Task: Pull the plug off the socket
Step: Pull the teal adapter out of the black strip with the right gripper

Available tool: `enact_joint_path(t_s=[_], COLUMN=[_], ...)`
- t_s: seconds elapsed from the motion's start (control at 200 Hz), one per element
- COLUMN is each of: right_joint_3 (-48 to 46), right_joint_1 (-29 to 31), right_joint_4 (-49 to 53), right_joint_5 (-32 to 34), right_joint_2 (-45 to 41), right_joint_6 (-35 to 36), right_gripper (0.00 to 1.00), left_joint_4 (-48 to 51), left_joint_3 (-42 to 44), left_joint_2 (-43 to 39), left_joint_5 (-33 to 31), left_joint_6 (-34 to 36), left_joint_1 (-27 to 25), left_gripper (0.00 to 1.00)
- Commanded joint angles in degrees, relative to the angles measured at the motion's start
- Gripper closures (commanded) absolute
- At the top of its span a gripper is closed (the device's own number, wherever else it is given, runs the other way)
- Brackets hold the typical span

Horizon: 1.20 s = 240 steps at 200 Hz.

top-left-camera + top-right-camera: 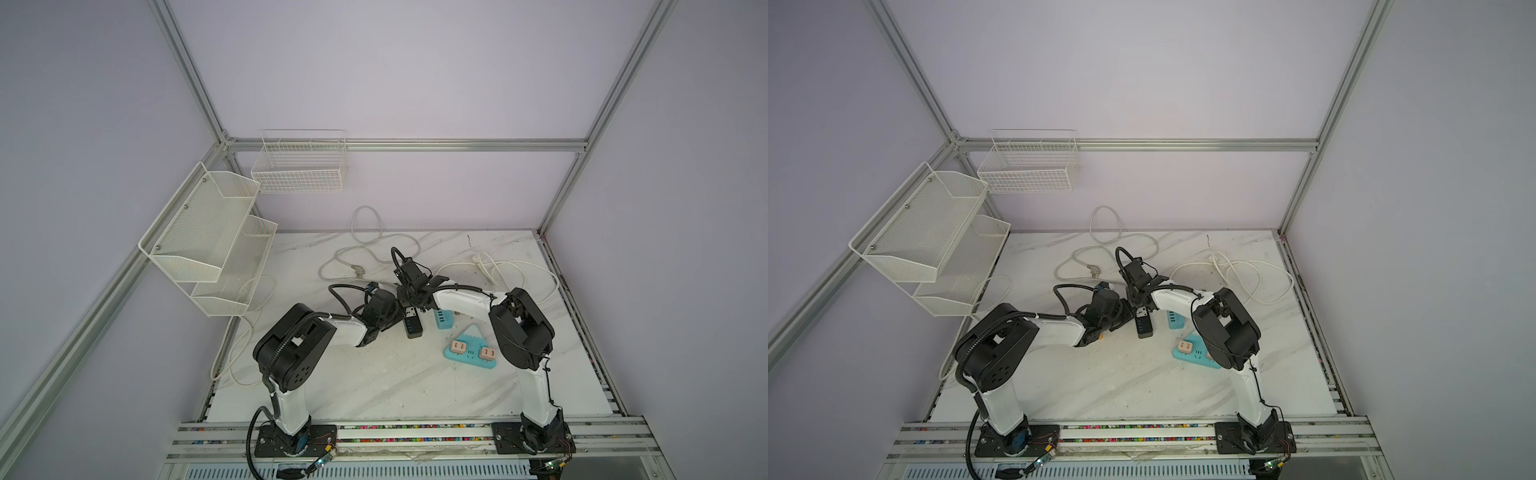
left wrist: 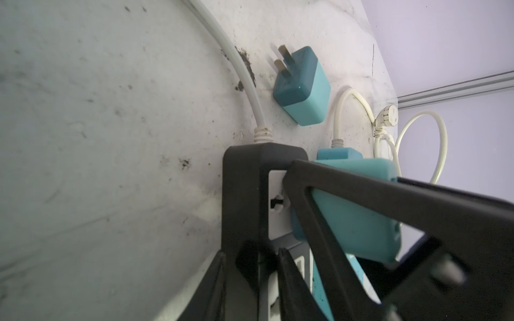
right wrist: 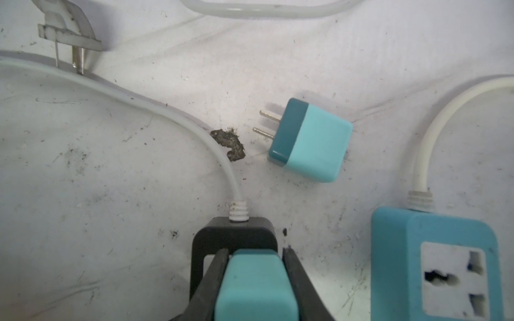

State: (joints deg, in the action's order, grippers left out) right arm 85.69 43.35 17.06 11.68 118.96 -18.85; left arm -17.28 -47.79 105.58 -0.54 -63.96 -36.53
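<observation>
Plug [image 3: 254,286], smooth rounded teal plastic block, pinched in right pincer [image 3: 254,250].

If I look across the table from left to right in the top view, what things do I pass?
Loose white plug → black power strip → small blue power strip → tan plug → second tan plug. Both tan ones sit in the blue triangle strip.

text: none legible | labels, brands: none legible | numbers, signs: none legible
</observation>
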Motion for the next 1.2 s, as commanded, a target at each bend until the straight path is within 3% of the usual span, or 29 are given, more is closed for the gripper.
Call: enact_joint_path(t_s=[0.0,0.115,0.34,0.555,0.655,0.75,0.885,1.125,1.195], right_joint_3=[5.3,5.5,-1.7,3.7,5.4,3.6,-1.8,1.6,1.7], right_joint_1=[6.3,6.0,-1.9,3.7,4.5,2.7,-2.3,2.7,3.1], right_joint_4=[-2.1,-1.2,-6.2,-3.0,-2.5,-3.1,-7.5,-4.0,-4.2], right_joint_5=[-1.0,-1.0,-7.9,-2.8,-5.8,-5.1,-10.7,-2.6,-3.6], right_joint_2=[2.4,2.0,-4.2,-0.1,2.2,0.7,-4.0,-2.4,-2.0], right_joint_6=[-1.3,-1.5,-3.0,-2.6,-2.8,-2.8,-3.8,-2.7,-3.5], right_gripper=[0.96,0.97,0.97,0.98,0.99,0.99,0.99,0.99,1.0], left_joint_4=[16.1,16.5,16.8,17.4,17.8,18.0,16.4,16.1,16.0], left_joint_3=[1.0,1.0,-0.4,-0.3,0.1,0.5,1.1,2.0,2.3], left_joint_2=[6.2,6.4,7.3,7.7,7.6,7.5,7.5,5.6,5.7], left_joint_5=[-0.4,-0.6,0.2,-0.6,-1.2,-1.1,0.9,1.1,1.3], left_joint_6=[1.7,1.8,2.4,1.5,1.0,0.9,0.8,0.3,-0.2], left_joint_1=[-1.3,-1.4,-2.0,-2.1,-2.0,-2.0,-2.1,-2.1,-2.1], left_gripper=[0.7,0.7,0.7,0.7,0.7,0.7,0.7,0.7,0.71])
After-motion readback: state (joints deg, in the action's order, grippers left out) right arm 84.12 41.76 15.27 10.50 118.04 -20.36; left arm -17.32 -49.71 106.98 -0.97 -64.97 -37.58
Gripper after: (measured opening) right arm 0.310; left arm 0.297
